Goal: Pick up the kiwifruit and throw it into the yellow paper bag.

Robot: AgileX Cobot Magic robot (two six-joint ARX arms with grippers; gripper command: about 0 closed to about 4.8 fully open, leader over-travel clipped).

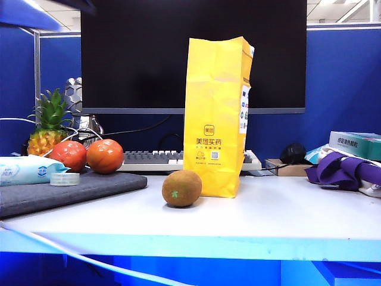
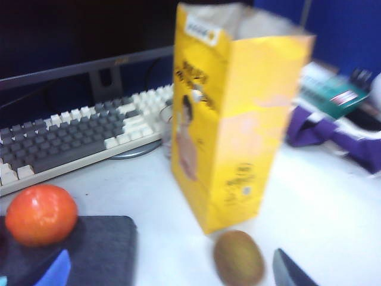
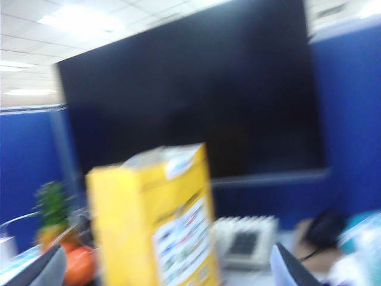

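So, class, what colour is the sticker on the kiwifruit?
Green, on the brown kiwifruit; clearest in the exterior view.

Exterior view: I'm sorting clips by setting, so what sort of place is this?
Most likely an office desk: a large dark monitor, a keyboard and blue cubicle partitions behind the table.

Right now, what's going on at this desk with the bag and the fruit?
Nothing is held yet. The kiwi lies on the white desk, just in front of the upright yellow bag, which is open at the top. The left claw is open and hangs high above the desk, well away from the kiwi. The right claw is also open, up beside the bag and facing the monitor. Two tomatoes sit on a grey pad, out of play.
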